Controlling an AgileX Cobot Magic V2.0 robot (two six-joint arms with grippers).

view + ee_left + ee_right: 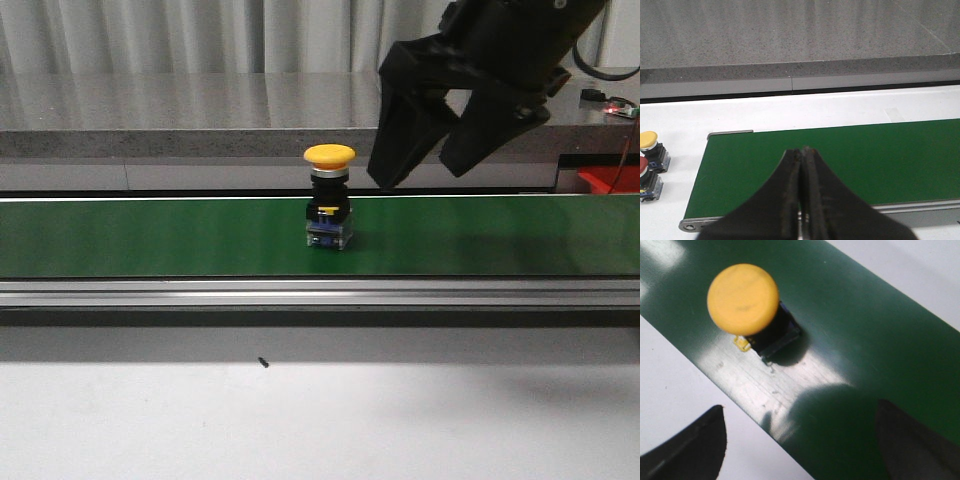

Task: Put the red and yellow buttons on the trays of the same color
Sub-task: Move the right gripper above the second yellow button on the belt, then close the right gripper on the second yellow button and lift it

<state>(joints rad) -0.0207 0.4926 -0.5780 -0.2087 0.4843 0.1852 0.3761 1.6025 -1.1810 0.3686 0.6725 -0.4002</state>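
Lighting is even and moderately bright. The green belt [150, 238] shows soft streaks of glare in the front view and a bright specular patch in the right wrist view. The button [743, 299] casts a dark shadow there. Near fingers [690, 450] are blurred, out of focus.

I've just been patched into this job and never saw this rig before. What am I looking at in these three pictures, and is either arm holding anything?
It is a two-armed table robot. The front view looks forward over a green conveyor belt, where a yellow button stands upright. The right gripper hangs above and beside it, jaws open, holding nothing; its wrist camera looks down on that button's cap. The left wrist picture shows the left gripper with jaws closed and empty over the belt's end. Beside that end, on the white table, stand a second yellow button and a red button.
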